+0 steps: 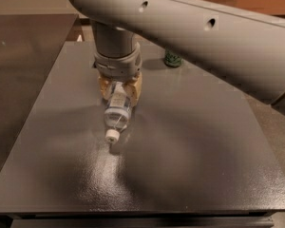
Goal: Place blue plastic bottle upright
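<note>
To the left of the blue plastic bottle (117, 114) the table (52, 127) is dark and faintly glossy. That finish is the first hazard: a light bottle stood on its small base there could probably skid or topple instead of settling.

The bottle itself is not upright. Its white cap (111, 136) points toward the camera and sits low, close to the table, though whether it touches cannot be told.

At the bottle's far end is the gripper (119, 90), with its tan fingers (104, 86) pressed against both sides of the clear body. It appears clamped on the bottle near the base.

Holding it there leaves the long capped end hanging free. As the wrist turns to bring the cap up, the bottle may swivel between the pads or slide out. The thin plastic could also buckle under the squeeze and loosen the hold. Rotating with too little height above the table could drag the cap or the base along the surface and twist the bottle in the grasp. Letting go before the base sits flat would likely send it over again.

To the right of the bottle and behind it, well apart, a green can (172, 59) is partly hidden under the grey arm (204, 27). A dropped bottle rolling that way might knock into it, though the gap makes this the lesser worry.
</note>
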You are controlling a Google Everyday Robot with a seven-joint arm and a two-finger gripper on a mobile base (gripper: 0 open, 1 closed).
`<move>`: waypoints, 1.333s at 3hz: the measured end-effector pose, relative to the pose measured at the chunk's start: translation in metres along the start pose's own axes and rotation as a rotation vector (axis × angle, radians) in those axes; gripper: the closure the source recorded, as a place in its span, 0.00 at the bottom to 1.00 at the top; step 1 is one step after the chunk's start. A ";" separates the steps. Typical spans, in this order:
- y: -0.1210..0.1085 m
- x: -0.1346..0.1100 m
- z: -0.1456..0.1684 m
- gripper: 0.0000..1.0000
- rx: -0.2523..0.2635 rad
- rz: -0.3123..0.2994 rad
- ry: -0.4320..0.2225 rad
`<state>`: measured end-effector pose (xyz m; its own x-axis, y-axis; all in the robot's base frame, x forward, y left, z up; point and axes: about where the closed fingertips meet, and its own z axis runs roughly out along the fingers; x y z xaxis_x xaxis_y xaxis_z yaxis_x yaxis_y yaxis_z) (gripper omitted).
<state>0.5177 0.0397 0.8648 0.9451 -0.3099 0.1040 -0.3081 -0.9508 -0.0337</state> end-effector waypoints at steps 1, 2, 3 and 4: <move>-0.002 -0.002 -0.006 1.00 0.001 0.047 -0.025; -0.011 -0.011 -0.024 1.00 0.033 0.132 -0.080; -0.022 -0.021 -0.044 1.00 0.071 0.266 -0.162; -0.026 -0.032 -0.062 1.00 0.132 0.446 -0.271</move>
<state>0.4886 0.0743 0.9238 0.7256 -0.6557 -0.2088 -0.6859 -0.7137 -0.1422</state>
